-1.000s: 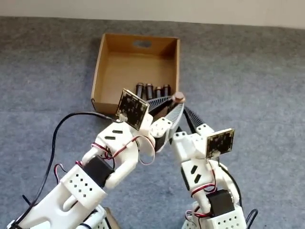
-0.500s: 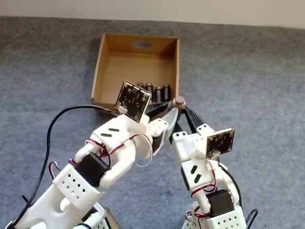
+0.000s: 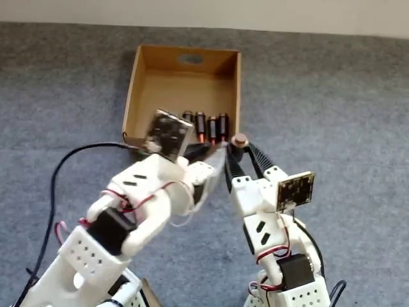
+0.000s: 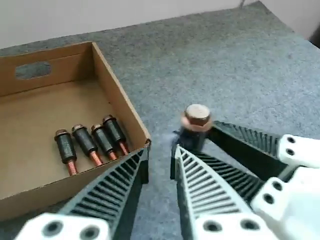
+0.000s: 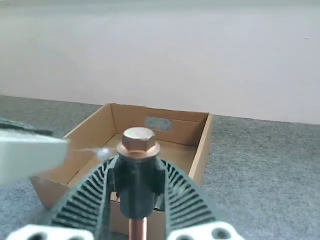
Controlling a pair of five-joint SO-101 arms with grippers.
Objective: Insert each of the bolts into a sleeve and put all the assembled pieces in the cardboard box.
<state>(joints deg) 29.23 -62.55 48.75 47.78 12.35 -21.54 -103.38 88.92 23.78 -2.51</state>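
Note:
My right gripper (image 3: 238,151) is shut on a black sleeve with a copper bolt (image 3: 239,139) through it, held upright just outside the near right corner of the cardboard box (image 3: 131,96). In the right wrist view the bolt's hex head (image 5: 138,141) tops the sleeve (image 5: 137,180) and its threaded end pokes out below. Beside this piece, my left gripper (image 4: 159,160) is open and holds nothing; the bolt (image 4: 196,120) stands just past its fingertips. Several assembled pieces (image 4: 90,142) lie side by side in the box, against its near wall.
Grey carpet covers the table all around the box. The box's far half (image 3: 182,83) is bare cardboard with a handle slot in the far wall. A black cable (image 3: 70,166) loops left of the left arm.
The left arm has swung left and drawn back, so its fingers have come away from the bolted sleeve. The right gripper has kept the piece almost still.

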